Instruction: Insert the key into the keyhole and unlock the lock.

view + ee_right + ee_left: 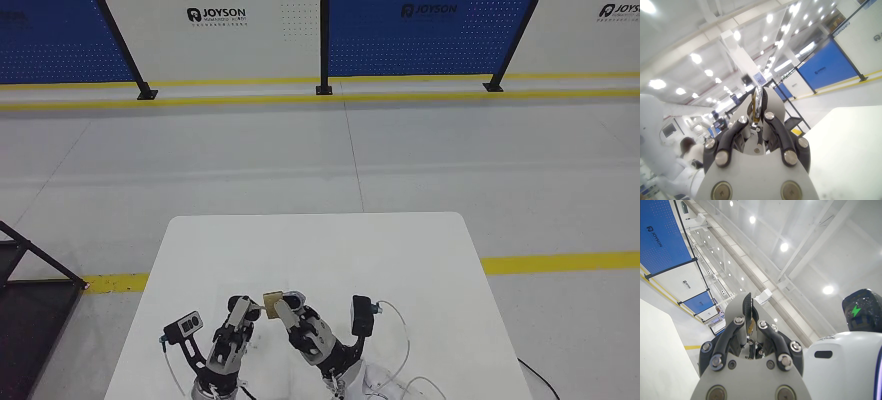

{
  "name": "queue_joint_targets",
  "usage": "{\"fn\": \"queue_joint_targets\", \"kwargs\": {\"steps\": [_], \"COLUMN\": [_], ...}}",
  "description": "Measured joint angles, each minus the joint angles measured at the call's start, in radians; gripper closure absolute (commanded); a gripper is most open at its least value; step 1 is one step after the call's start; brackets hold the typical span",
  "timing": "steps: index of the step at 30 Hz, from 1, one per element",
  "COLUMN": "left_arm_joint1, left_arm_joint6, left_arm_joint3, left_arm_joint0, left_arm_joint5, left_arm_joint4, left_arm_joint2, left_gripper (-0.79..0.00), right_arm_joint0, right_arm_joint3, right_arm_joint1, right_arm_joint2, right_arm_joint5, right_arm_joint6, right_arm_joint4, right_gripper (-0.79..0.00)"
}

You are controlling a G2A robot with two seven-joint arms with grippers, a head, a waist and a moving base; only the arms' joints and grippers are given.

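Both hands raised over the near edge of the desk (400, 260), tips almost meeting.

My left hand (750, 303) is pinched together on the small brass key (751, 324), which sits between its dark pads. My right hand (760, 93) is clamped on the lock (757, 108), with the chrome shackle and brass body wedged between its two fingers. From above, the brass lock sits just between the two hands, held off the desk near its front edge. I can't tell whether the key's tip has reached the keyhole. A blue and white barrier stands across the floor beyond.
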Motion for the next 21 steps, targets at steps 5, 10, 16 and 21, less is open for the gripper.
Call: {"fn": "queue_joint_targets", "kwargs": {"steps": [5, 10, 16, 21], "left_arm_joint1": [-0.013, -0.027, -0.033, -0.033], "left_arm_joint6": [0.069, 0.186, 0.256, 0.255], "left_arm_joint3": [-0.008, -0.012, -0.012, -0.012], "left_arm_joint0": [-0.004, -0.014, -0.016, -0.016], "left_arm_joint5": [0.0, 0.0, 0.0, 0.0], "left_arm_joint4": [0.075, 0.199, 0.269, 0.268], "left_arm_joint2": [-0.009, -0.024, -0.023, -0.023], "left_gripper": [0.0, 0.0, 0.0, 0.0], "right_arm_joint0": [-0.002, -0.013, -0.019, -0.019], "right_arm_joint3": [-0.006, -0.016, -0.022, -0.022], "right_arm_joint1": [0.0, 0.003, 0.006, 0.006], "right_arm_joint2": [0.002, 0.011, 0.017, 0.017], "right_arm_joint5": [0.002, -0.012, -0.017, -0.017], "right_arm_joint6": [-0.03, -0.06, -0.05, -0.05], "right_arm_joint4": [0.008, 0.017, 0.014, 0.014], "right_gripper": [0.0, 0.0, 0.0, 0.0]}}
